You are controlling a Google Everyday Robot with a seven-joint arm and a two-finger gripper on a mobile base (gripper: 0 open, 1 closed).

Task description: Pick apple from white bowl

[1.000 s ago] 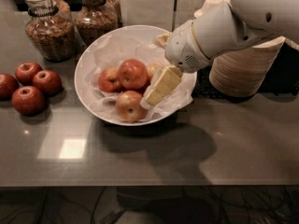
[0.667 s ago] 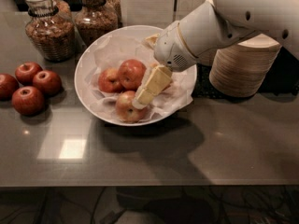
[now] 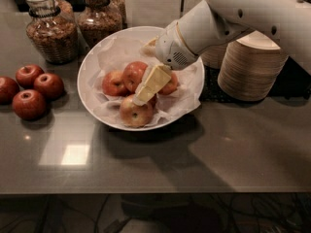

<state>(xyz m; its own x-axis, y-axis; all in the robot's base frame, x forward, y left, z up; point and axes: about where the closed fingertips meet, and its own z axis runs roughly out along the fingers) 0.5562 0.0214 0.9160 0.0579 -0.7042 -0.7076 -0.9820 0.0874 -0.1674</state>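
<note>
The white bowl (image 3: 89,64) stands on the grey surface (image 3: 204,159), lined with crinkled white paper (image 3: 116,52), and holds a cluster of red-orange apples. The apple (image 3: 132,74) lies near the bowl's middle, with a smaller one (image 3: 113,83) touching it on the side toward the bowl's left rim, another (image 3: 135,112) toward the bowl's front rim, and a fourth (image 3: 171,85) half hidden toward the right rim. The white arm (image 3: 233,13) reaches in from beyond the bowl's right rim, and its tool (image 3: 142,97) slants down inside the bowl, its cream tip just beside the apple and right above the front one. It seems to rest among the fruit, but the tool is open, though I cannot tell whether it is closing, and it grips nothing. Left of the bowl four darker red apples (image 3: 30,104) sit grouped on the surface. Behind the bowl stand two glass jars (image 3: 51,30) of brown contents. To the bowl's right rises a stack of beige bowls (image 3: 252,64).
</note>
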